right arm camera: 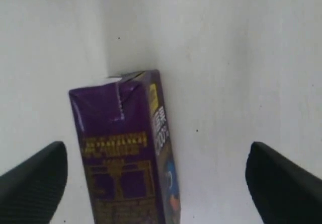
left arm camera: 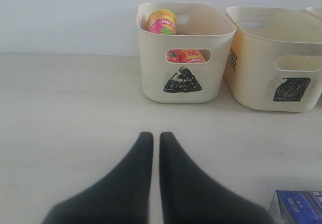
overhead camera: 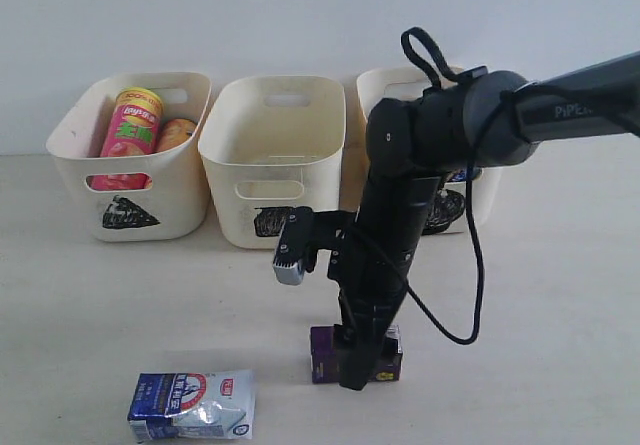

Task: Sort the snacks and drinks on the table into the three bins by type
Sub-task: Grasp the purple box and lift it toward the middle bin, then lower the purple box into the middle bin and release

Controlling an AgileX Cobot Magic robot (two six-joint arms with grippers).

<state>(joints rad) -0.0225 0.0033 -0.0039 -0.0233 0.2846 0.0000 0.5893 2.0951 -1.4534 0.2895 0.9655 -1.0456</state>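
Purple carton (right arm camera: 121, 158) | between spread fingers (right arm camera: 35, 183) of right end effector (right arm camera: 156, 156) | untouched

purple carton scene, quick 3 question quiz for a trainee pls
1. True or false: the right end effector is shut on the carton.
2. Which bin holds the chip tubes? A triangle bin B square bin C circle bin
3. Fill in: the milk pouch lies on the ____.
Key: 1 false, it is open around the carton; 2 A; 3 table.
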